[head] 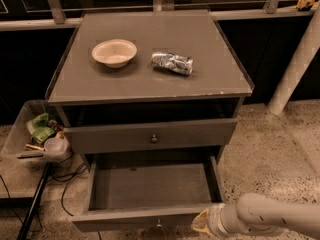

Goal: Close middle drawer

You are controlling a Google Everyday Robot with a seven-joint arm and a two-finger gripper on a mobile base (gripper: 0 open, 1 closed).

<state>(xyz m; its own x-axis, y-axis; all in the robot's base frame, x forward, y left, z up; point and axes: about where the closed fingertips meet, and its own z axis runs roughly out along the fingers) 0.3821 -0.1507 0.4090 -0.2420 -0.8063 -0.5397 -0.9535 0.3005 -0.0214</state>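
Middle drawer (pixel 150 189) stands pulled out, its front immediately left of the gripper (pixel 201 223), whose opening cannot be told.

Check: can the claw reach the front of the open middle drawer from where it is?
Probably yes. The claw sits low at the right end of the middle drawer, by its front panel, and nothing stands between them.

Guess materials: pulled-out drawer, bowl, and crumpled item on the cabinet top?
Middle drawer: looks like grey-painted wood, matte, flat panels. Bowl: pale matte, probably paper or plastic. Crumpled packet: likely foil, shiny silver creases. Hand sits by the drawer's front right corner.
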